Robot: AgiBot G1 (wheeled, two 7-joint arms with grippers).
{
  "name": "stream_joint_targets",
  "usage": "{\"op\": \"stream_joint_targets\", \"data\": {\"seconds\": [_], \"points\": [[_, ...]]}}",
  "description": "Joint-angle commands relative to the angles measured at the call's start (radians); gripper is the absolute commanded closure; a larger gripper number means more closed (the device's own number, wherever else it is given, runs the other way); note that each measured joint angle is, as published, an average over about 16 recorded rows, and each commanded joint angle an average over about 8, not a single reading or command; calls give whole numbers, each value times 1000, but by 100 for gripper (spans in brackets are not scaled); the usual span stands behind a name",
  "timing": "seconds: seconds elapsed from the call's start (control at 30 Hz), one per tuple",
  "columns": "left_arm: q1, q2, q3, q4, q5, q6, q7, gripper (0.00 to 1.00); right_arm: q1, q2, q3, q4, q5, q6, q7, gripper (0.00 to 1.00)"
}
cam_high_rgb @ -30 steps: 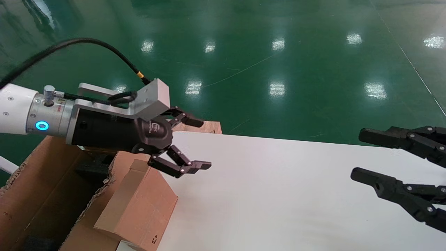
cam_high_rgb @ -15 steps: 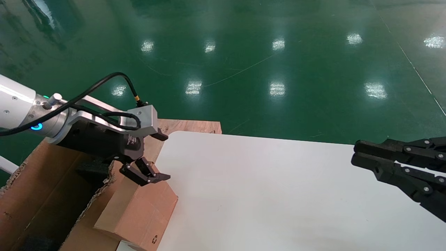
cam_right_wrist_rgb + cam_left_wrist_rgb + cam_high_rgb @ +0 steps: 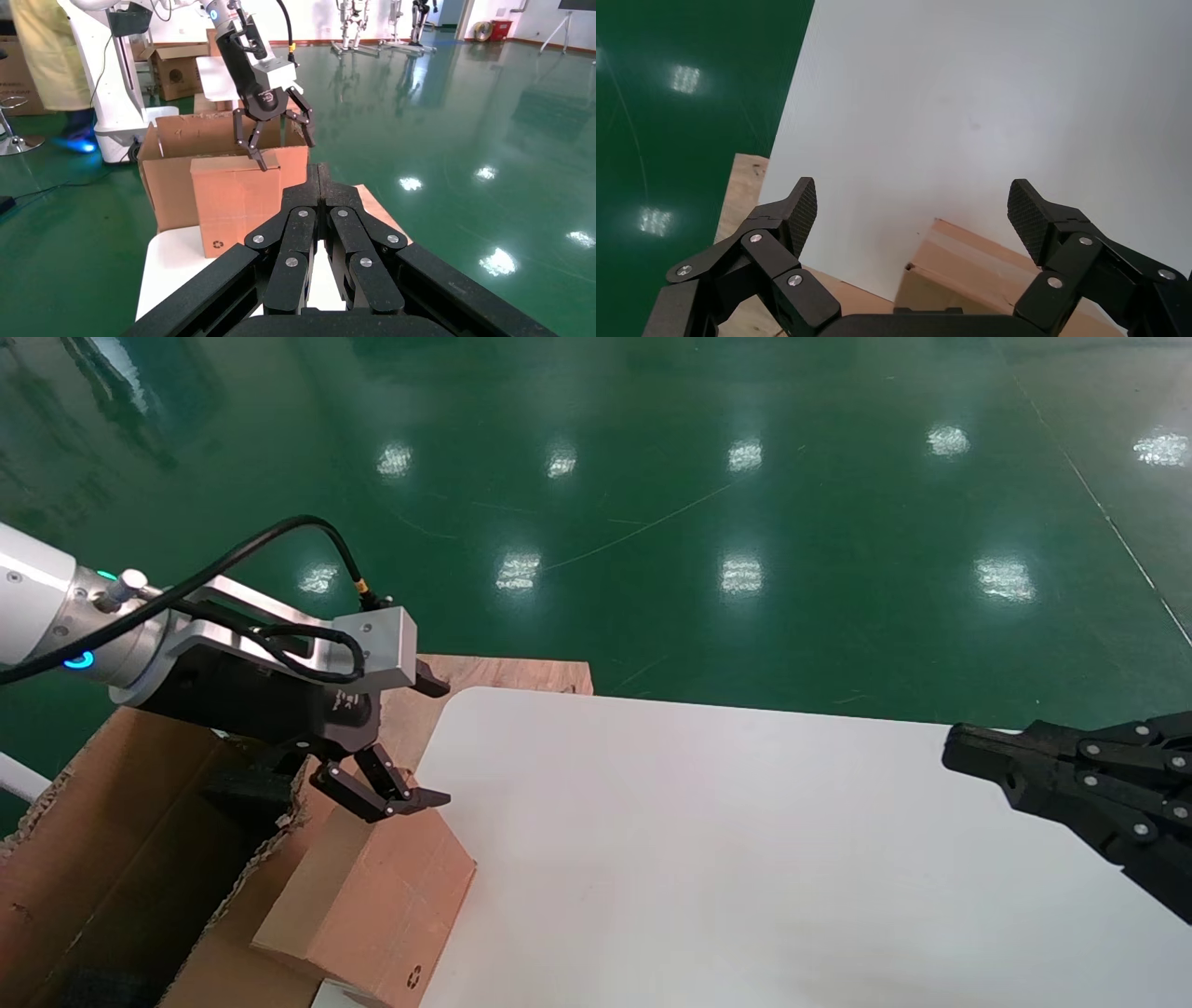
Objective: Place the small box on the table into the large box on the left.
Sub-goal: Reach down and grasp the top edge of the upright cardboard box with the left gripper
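The small box [image 3: 372, 896] stands at the white table's [image 3: 745, 850] left edge, leaning against the large box [image 3: 112, 840], with its recycling mark facing front. My left gripper [image 3: 431, 741] is open and empty just above the small box's far top end, one fingertip [image 3: 430, 796] close to its top edge. In the left wrist view the small box [image 3: 968, 274] lies below the open left gripper [image 3: 912, 203]. My right gripper [image 3: 959, 747] is shut and empty over the table's right side. The right wrist view shows the small box [image 3: 232, 203], the large box [image 3: 176, 161] and the right gripper [image 3: 320, 172].
A pale wooden board [image 3: 521, 674] sticks out behind the table's rounded far-left corner. Green glossy floor [image 3: 745, 523] lies beyond. The large box has ragged flaps and dark foam inside. In the right wrist view, more cartons [image 3: 179, 70] stand far behind.
My left gripper has moved back to the left and down, from over the table to above the small box's top, still open. My right gripper has closed from open to shut.
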Motion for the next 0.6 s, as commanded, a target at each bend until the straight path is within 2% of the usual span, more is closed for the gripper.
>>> {"op": "stream_joint_targets", "data": {"seconds": [0.03, 0.23, 0.6], "points": [[5, -2, -5, 4, -6, -3, 2, 0, 0, 0, 0, 0, 0, 0, 0, 100], [-26, 35, 44, -1, 40, 0, -51, 0, 0, 0, 0, 0, 0, 0, 0, 100], [-133, 103, 209, -13, 101, 10, -212, 0, 0, 0, 0, 0, 0, 0, 0, 100]]}}
